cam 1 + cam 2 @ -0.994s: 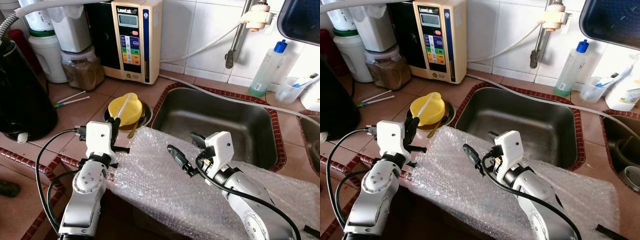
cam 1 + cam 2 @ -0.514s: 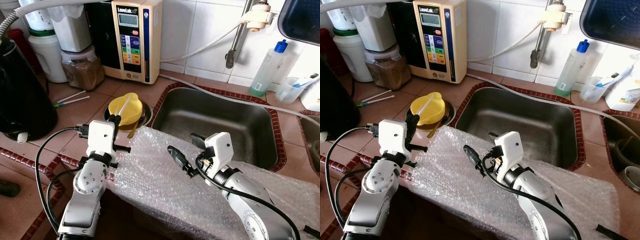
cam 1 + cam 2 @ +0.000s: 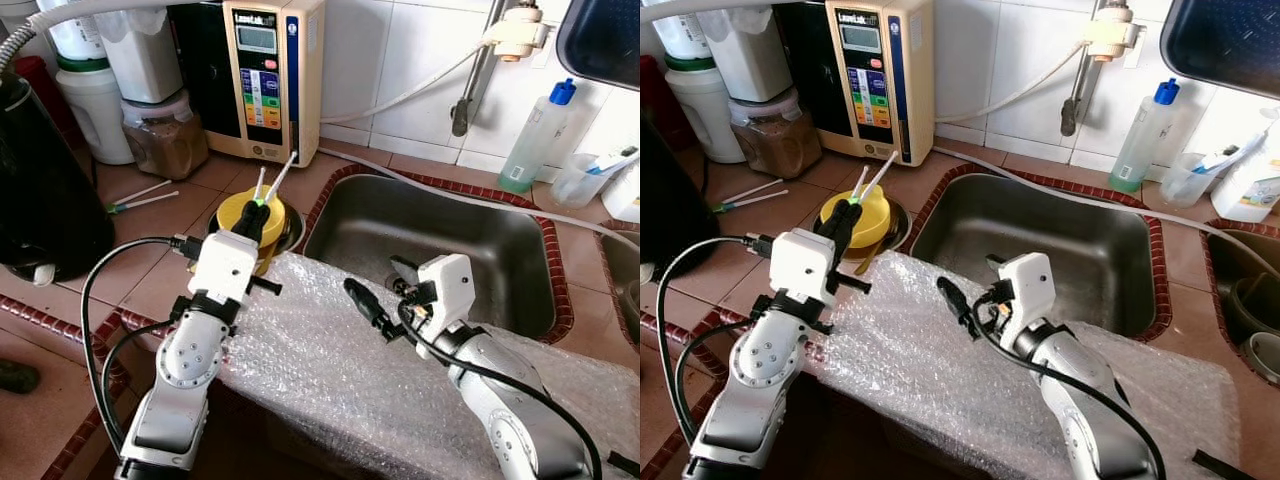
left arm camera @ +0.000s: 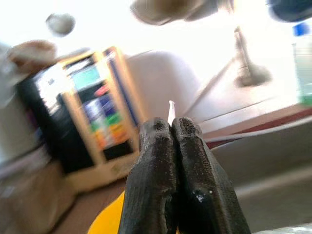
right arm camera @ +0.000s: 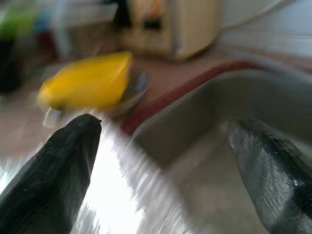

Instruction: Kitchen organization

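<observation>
Tiled counter by sink (image 3: 440,240). L gripper (image 3: 256,213) pinched on chopsticks (image 3: 276,178), lifted over yellow bowl (image 3: 238,212); light, stiff, slippery, so grip mid-shaft. R gripper (image 3: 385,300) wide open, empty, over bubble wrap (image 3: 330,370).

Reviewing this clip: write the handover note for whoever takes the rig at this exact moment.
Left gripper: fingers shut on white chopsticks, raised above the yellow bowl left of the sink.
Right gripper: fingers open, holding nothing, over the bubble wrap on the sink's near edge.
Done: chopsticks lifted.
Left: place them; another pair of sticks lies on the counter. Destination unclear from here.
</observation>
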{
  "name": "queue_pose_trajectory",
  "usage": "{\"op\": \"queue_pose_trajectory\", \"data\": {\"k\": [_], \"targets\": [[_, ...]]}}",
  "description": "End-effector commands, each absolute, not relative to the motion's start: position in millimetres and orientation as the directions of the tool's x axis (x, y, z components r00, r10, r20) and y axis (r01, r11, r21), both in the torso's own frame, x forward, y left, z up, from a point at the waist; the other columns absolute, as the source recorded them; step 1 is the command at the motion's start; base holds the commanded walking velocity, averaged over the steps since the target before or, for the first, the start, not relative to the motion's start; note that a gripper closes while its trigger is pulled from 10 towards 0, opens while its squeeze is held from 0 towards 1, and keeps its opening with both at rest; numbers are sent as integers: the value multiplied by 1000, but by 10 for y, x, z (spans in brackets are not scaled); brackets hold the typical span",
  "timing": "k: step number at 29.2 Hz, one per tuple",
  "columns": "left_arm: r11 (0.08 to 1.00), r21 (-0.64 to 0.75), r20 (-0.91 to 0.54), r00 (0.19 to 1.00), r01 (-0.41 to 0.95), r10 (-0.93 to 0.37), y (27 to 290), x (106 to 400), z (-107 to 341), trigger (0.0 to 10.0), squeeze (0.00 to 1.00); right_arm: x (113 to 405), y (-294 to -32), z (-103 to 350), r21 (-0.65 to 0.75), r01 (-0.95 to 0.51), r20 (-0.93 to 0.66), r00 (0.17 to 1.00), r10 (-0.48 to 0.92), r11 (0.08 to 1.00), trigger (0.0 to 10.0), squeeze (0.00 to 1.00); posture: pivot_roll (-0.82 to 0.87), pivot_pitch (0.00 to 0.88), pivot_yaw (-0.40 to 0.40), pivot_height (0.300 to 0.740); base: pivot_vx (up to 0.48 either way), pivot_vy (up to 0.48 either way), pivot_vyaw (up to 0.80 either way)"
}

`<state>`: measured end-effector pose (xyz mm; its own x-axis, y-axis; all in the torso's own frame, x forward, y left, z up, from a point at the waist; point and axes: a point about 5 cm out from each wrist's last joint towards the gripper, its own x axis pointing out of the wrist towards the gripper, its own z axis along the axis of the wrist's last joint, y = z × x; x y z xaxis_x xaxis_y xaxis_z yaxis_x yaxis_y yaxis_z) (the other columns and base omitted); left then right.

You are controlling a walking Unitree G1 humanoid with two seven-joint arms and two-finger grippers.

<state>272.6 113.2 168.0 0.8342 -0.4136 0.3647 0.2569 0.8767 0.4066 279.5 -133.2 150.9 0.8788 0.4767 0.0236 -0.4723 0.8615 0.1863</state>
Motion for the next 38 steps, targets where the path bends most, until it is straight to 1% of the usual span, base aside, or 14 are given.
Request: {"op": "queue_pose_trajectory", "data": {"k": [1, 3, 8, 9, 13, 15, 17, 18, 19, 23, 28, 32, 36, 38], "targets": [[843, 449, 382, 789, 296, -481, 1051, 2712, 1728, 0, 0, 2877, -1451, 1624, 220, -429, 62, 902, 427, 876, 10000, 0, -14, 0, -27, 740, 0, 0, 0], [815, 479, 384, 758, 325, -527, 1013, 2700, 1741, 0, 0, 2941, -1529, 1691, 224, -407, 81, 913, 400, 885, 10000, 0, -15, 0, -20, 740, 0, 0, 0], [816, 471, 404, 740, 335, -538, 933, 2689, 1738, 0, 0, 2990, -1609, 1742, 235, -378, 97, 926, 365, 896, 10000, 0, -21, 0, -13, 740, 0, 0, 0], [813, 461, 402, 734, 354, -547, 895, 2674, 1720, 0, 0, 3014, -1639, 1764, 274, -362, 108, 932, 345, 891, 10000, 0, -23, 0, -10, 740, 0, 0, 0], [811, 451, 403, 726, 372, -557, 866, 2660, 1701, 0, 0, 3045, -1649, 1812, 328, -360, 123, 933, 339, 873, 10000, 0, -25, 0, -9, 740, 0, 0, 0], [807, 448, 403, 719, 385, -566, 846, 2673, 1694, 0, 0, 3068, -1643, 1843, 398, -365, 139, 931, 339, 841, 10000, 0, -24, 0, -12, 740, 0, 0, 0], [803, 445, 404, 712, 396, -574, 826, 2683, 1695, 0, 0, 3085, -1635, 1868, 437, -371, 149, 928, 341, 820, 10000, 0, -24, 0, -12, 740, 0, 0, 0], [791, 453, 405, 695, 411, -593, 791, 2686, 1700, 0, 0, 3109, -1617, 1895, 492, -379, 160, 925, 346, 784, 10000, 0, -23, 0, -12, 740, 0, 0, 0], [791, 453, 405, 695, 411, -593, 791, 2686, 1700, 0, 0, 3109, -1617, 1895, 492, -379, 160, 925, 346, 784, 10000, 0, -23, 0, -12, 740, 0, 0, 0], [779, 447, 400, 681, 439, -613, 743, 2703, 1690, 0, 0, 3142, -1555, 1950, 585, -406, 187, 910, 371, 702, 10000, 0, -22, 0, -14, 740, 0, 0, 0], [777, 442, 403, 675, 448, -618, 695, 2729, 1685, 0, 0, 3129, -1418, 1967, 614, -451, 188, 881, 435, 648, 10000, 0, -24, 0, -14, 740, 0, 0, 0], [779, 441, 410, 672, 447, -617, 657, 2767, 1702, 0, 0, 3147, -1373, 1958, 631, -452, 182, 877, 446, 631, 10000, 0, -23, 0, -13, 740, 0, 0, 0], [772, 445, 410, 663, 454, -626, 629, 2799, 1705, 0, 0, 3215, -1309, 2039, 689, -456, 210, 869, 447, 563, 10000, 0, -25, 0, -8, 740, 0, 0, 0], [768, 448, 411, 658, 458, -631, 618, 2801, 1705, 0, 0, 3239, -1285, 2055, 688, -456, 210, 869, 447, 564, 10000, 0, -26, 0, -6, 740, 0, 0, 0]]}}
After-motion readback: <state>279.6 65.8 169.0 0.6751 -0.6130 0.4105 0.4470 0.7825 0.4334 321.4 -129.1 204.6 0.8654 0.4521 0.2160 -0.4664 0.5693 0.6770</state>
